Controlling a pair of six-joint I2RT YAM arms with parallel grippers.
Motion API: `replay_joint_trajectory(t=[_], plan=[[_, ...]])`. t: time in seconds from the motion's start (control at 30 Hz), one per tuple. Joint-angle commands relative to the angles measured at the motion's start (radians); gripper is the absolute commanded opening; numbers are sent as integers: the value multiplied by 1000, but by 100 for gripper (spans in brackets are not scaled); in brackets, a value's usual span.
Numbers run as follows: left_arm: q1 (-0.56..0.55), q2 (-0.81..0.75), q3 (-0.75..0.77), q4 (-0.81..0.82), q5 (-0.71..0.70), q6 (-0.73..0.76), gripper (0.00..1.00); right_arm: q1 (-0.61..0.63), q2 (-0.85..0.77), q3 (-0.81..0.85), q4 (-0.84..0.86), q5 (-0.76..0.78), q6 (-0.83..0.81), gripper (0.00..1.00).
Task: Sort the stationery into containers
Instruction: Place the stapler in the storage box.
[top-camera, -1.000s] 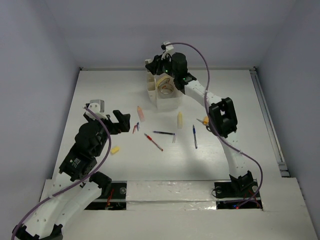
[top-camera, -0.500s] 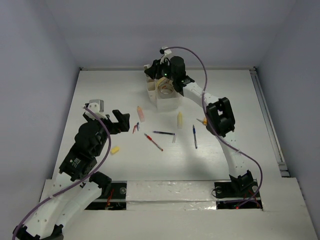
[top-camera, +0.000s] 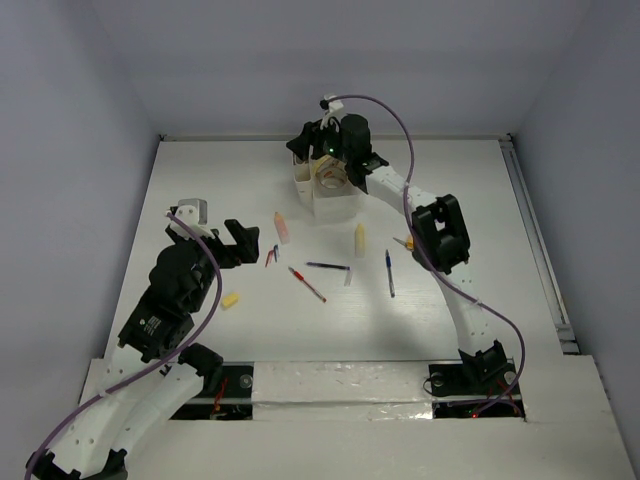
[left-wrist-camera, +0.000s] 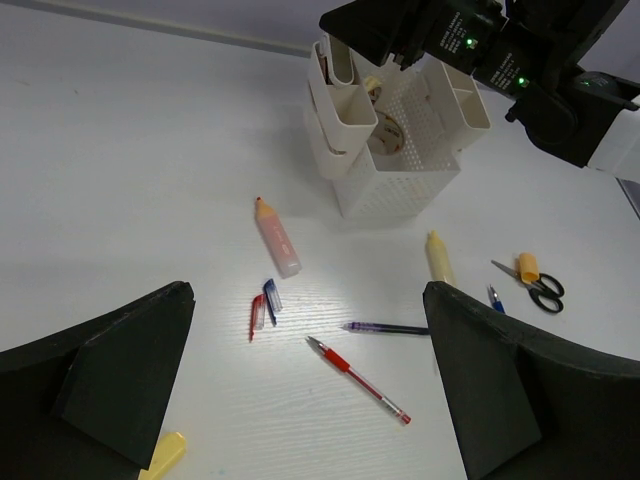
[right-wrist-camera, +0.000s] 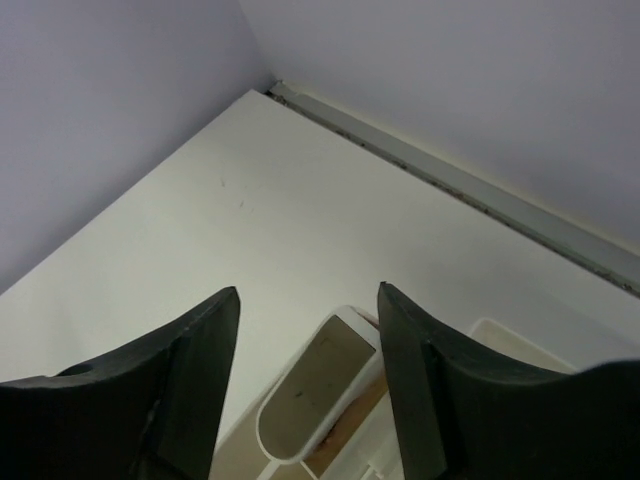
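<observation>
The white organizer (top-camera: 335, 200) stands at the far middle of the table, with a tape roll (top-camera: 328, 174) lying in it. My right gripper (top-camera: 306, 150) hovers over its far left side, open and empty; in the right wrist view the gripper (right-wrist-camera: 308, 292) sits above a narrow side compartment (right-wrist-camera: 318, 400). Loose on the table are a pink stick (top-camera: 282, 228), a yellow stick (top-camera: 359, 238), a red pen (top-camera: 307, 284), a dark pen (top-camera: 328, 266), a blue pen (top-camera: 389, 273) and scissors (top-camera: 405, 242). My left gripper (top-camera: 242, 245) is open above the table, left of the pens, holding nothing.
Red and blue pen caps (left-wrist-camera: 262, 308) lie near the pink stick (left-wrist-camera: 278, 237). A small yellow piece (top-camera: 231, 299) rests close to the left arm. The back wall rises just behind the organizer (left-wrist-camera: 400, 180).
My right gripper has come down a little over the organizer and its jaws stand wider. The left arm has not moved.
</observation>
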Motion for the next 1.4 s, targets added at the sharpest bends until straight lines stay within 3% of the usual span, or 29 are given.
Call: replay_joint_trajectory(t=[0.0, 0.3, 0.5, 0.63, 0.83, 1.0, 1.17, 1.37], plan=[[7, 5, -2, 49, 9, 12, 99, 3, -27, -21, 78, -4, 3, 64], [16, 3, -2, 51, 12, 11, 99, 3, -102, -66, 79, -21, 3, 64], [25, -1, -3, 59, 29, 12, 99, 3, -159, -87, -76, 59, -42, 58], [34, -3, -5, 69, 56, 14, 99, 13, -208, -148, -116, 137, -137, 65], [44, -4, -5, 76, 75, 15, 99, 33, -124, 81, -426, 230, -204, 60], [62, 0, -6, 86, 102, 19, 99, 116, -43, 305, -582, 548, -243, 65], [71, 0, -9, 92, 136, 22, 99, 167, 0, 358, -538, 724, -237, 74], [71, -6, -12, 103, 176, 23, 99, 177, 54, 407, -526, 807, -221, 79]])
